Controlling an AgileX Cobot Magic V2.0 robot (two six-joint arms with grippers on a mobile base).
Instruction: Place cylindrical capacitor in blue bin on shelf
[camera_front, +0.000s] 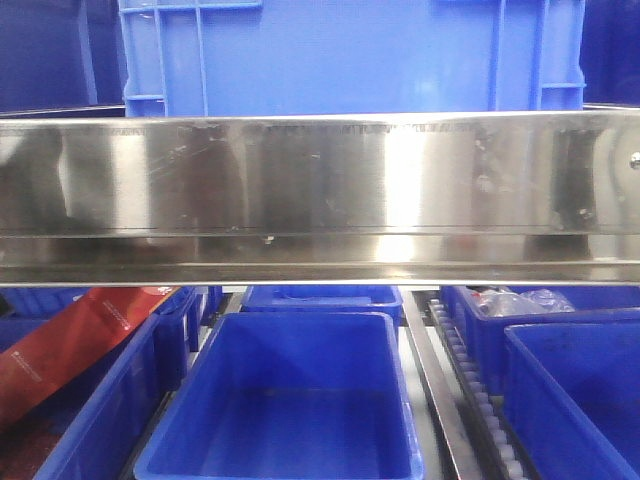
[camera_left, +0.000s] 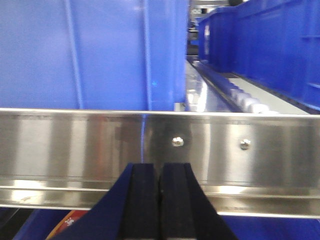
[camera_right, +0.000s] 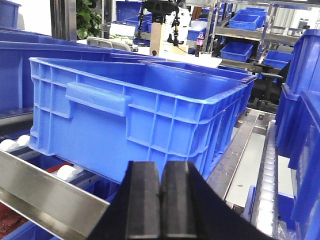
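Both tools closed, left tool (camera_left: 160, 200) facing the shelf (camera_left: 100, 145) rail.

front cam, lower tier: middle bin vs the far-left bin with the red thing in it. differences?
Contents: the middle bin looks empty, its bare floor showing; the left bin holds a red flat package lying tilted.
Framing: the middle bin shows nearly all of its rim; the left bin is cut off by the picture's edge.
Shared: both are blue plastic, open-topped, and sit below the steel shelf rail.
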